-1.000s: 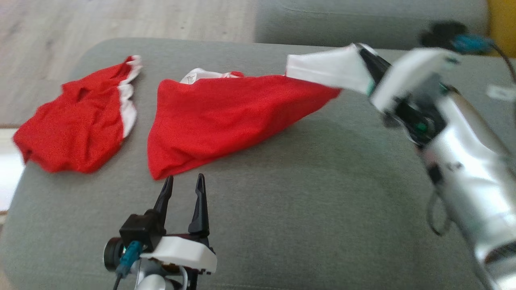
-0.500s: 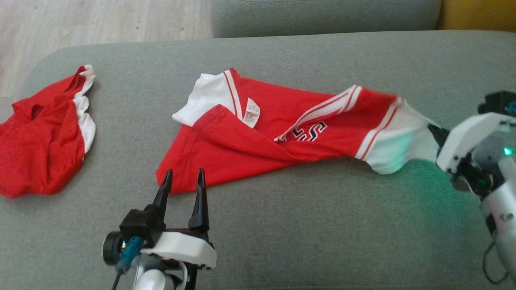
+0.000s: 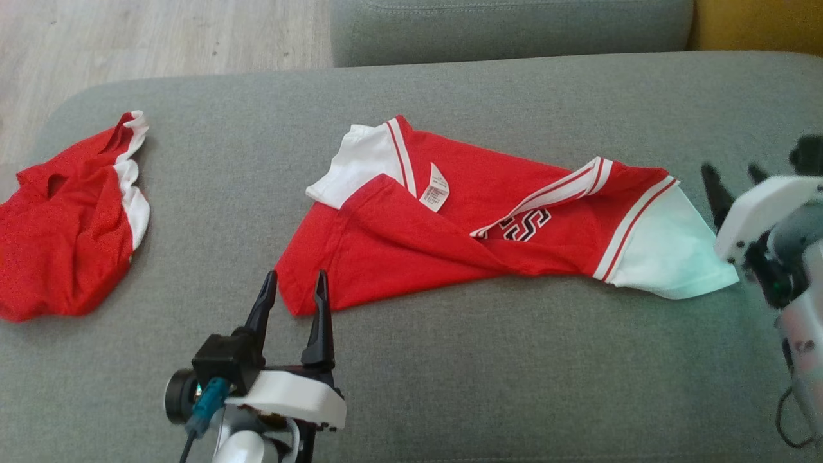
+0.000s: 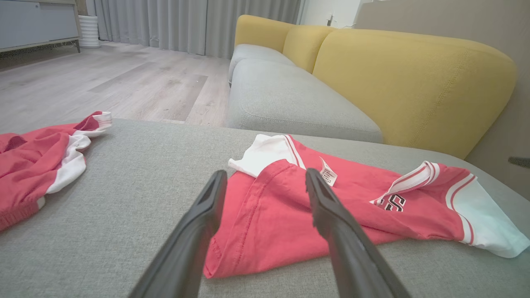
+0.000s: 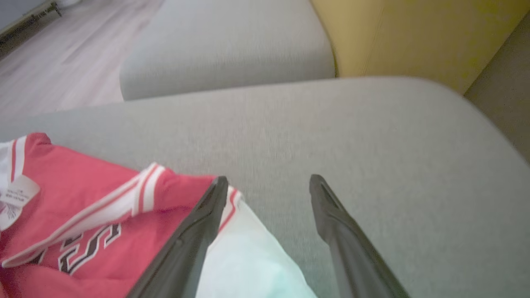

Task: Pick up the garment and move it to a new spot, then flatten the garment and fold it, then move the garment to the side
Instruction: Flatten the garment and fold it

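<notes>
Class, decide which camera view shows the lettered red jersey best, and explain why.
The head view: the jersey lies whole, seen from above. The left wrist view shows it at a low slant, with the left gripper overlapping its hem. The right wrist view, blurred, catches its lettered end and white sleeve.

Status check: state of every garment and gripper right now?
Jersey: lying on the grey cushion, twisted and partly folded over itself, not flat, held by nothing.
Care label: exposed, turned up.
Second red garment: crumpled at the cushion's left end, untouched.
Left gripper: open, empty, at the jersey's near corner.
Right gripper: open, empty, beside the jersey's white sleeve.
</notes>
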You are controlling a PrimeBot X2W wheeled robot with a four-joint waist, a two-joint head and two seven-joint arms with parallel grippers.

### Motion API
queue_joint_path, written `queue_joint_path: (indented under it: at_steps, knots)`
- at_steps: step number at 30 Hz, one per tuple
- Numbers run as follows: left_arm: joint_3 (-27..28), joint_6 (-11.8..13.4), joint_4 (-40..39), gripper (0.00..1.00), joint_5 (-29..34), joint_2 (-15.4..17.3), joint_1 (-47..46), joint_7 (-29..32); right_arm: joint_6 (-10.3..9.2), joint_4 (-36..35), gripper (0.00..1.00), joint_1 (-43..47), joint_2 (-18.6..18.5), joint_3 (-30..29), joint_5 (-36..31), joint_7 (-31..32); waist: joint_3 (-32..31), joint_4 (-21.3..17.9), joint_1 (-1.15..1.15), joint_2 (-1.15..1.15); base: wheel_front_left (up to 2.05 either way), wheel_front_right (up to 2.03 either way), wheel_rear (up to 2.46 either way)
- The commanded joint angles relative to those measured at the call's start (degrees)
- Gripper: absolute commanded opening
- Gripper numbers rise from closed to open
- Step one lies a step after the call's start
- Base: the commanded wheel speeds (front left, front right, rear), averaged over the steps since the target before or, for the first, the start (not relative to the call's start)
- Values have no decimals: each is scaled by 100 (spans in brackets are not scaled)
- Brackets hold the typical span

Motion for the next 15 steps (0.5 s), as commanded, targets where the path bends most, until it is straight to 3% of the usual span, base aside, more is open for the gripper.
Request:
queue_joint_path:
  at_steps: [1,7,15]
  knots:
    - [153,-9,-161,100,7,-11,-222,-71,44,-465,100,-25,11,-55,-293,-251,-29,12,0,0,0,0,0]
    - [161,21,-191,100,3,-11,-153,-71,44,-1955,100,560,444,-472,-1067,-817,-67,8,0,0,0,0,0]
    - [141,22,-193,100,3,-11,-129,-71,44,-3986,100,2284,1384,-845,-1986,-1744,-90,68,0,0,0,0,0]
